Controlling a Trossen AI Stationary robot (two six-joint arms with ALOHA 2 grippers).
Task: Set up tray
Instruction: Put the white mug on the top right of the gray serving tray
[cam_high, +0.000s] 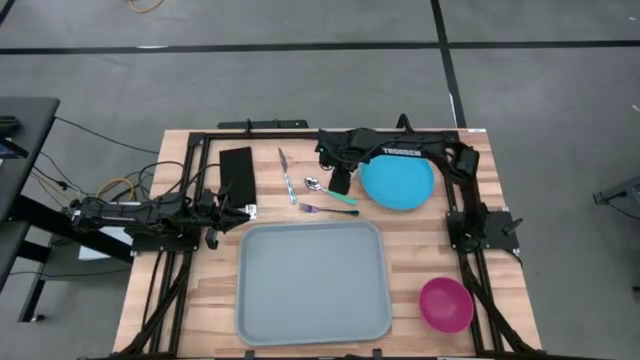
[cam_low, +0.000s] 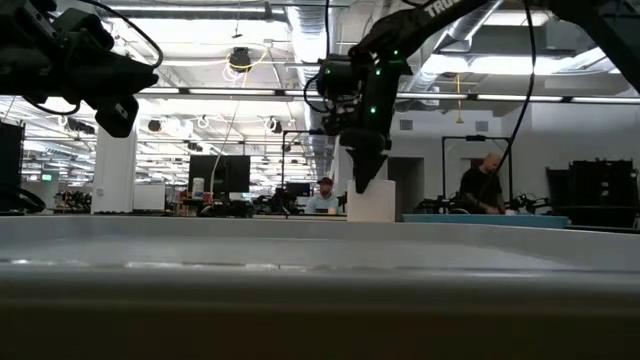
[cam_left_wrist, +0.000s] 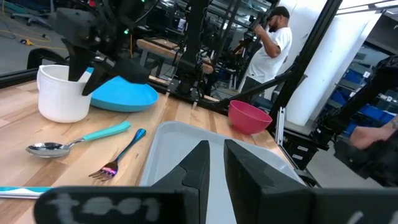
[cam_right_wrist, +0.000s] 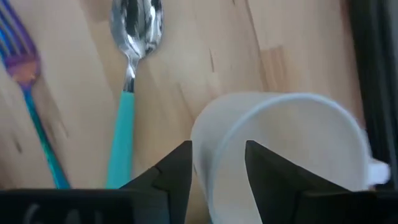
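DESK: At the far middle of the pale wooden table (cam_high: 420, 250), what is the right gripper (cam_right_wrist: 217, 165) doing?

PHOTOGRAPHER: It hangs over the white plastic cup (cam_right_wrist: 280, 143) with one finger inside the rim and one outside. The claw is released: a gap shows beside the cup's wall, so nothing is grasped yet. The left gripper (cam_left_wrist: 216, 149) waits by the table's left side, drawn nearly together on nothing.

DESK: And the tray?

PHOTOGRAPHER: The large flat grey-blue plastic tray (cam_high: 312, 282) lies bare at the near middle of the table, well apart from the cup.

DESK: How should the pick-up go?

PHOTOGRAPHER: My reading: sink a little deeper, pinch the wall squarely so the cup cannot swing, then lift straight up before any sideways travel.

DESK: What crowds the route?

PHOTOGRAPHER: The round blue plate (cam_high: 398, 182) sits just beside the cup, so a sideways drag could nudge it. The teal-handled steel spoon (cam_right_wrist: 127, 93) and the iridescent fork (cam_high: 325, 210) lie between the cup and the tray, so the cup should be carried over them. The table knife (cam_high: 287, 175) and black rectangular napkin (cam_high: 237, 175) lie further left, and the magenta bowl (cam_high: 446, 304) sits near the tray's right side.

DESK: Where should it land?

PHOTOGRAPHER: The whole tray floor is open. A far corner, well inside the low rim, would probably leave room for the plate
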